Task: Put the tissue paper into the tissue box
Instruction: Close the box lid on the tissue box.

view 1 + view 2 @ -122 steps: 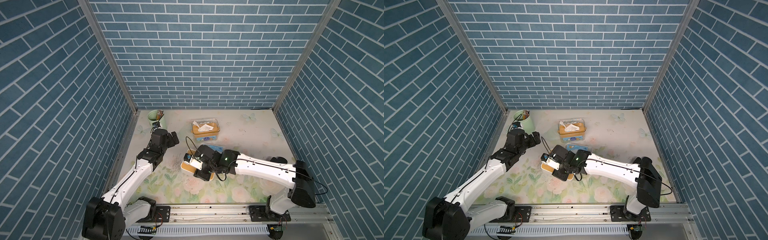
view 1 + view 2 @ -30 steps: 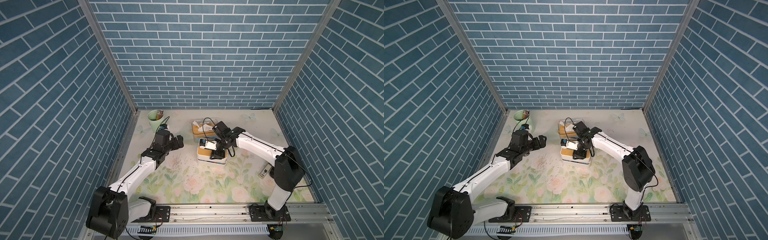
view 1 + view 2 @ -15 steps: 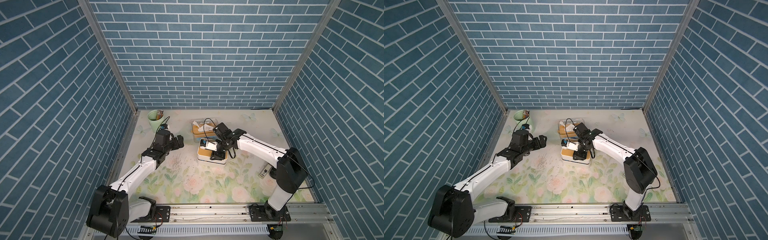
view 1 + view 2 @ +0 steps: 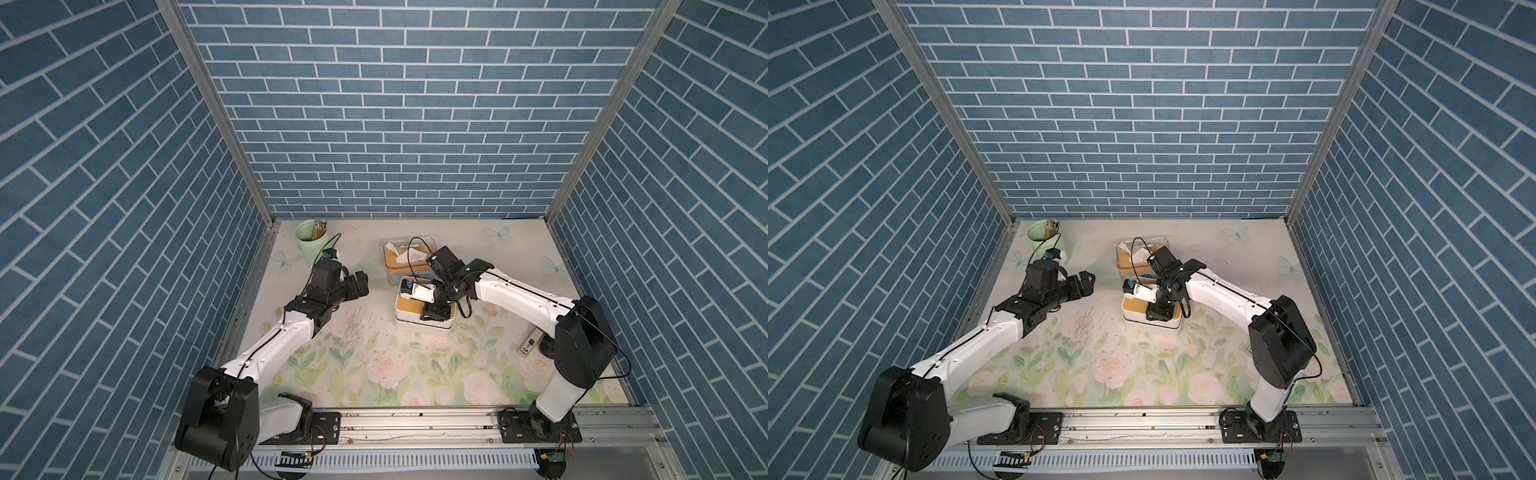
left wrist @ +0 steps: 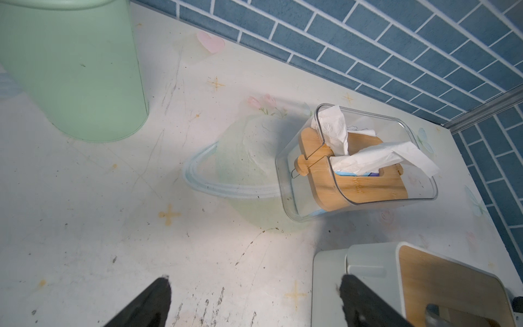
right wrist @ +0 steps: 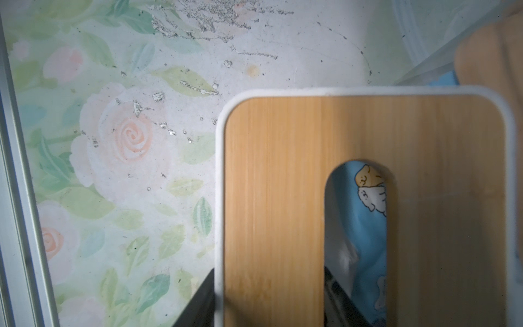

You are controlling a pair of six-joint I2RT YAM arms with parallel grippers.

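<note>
Now, R fingers [image 6: 201, 308] clamp tissue box [image 6: 271, 198] (1 inside, 1 outside), L fingers [image 5: 150, 305] spread wide.

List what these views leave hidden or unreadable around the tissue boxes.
- Blue pack: right wrist view, the bamboo lid hides all but a strip.
- Green cup: left wrist view, mouth cut off by the frame's edge.
- Grey item by the right arm's base: in a top view, too small to identify.

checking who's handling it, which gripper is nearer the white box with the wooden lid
Right. The right gripper clamps the white box at one side; the left gripper hangs open beside it, apart.
</note>
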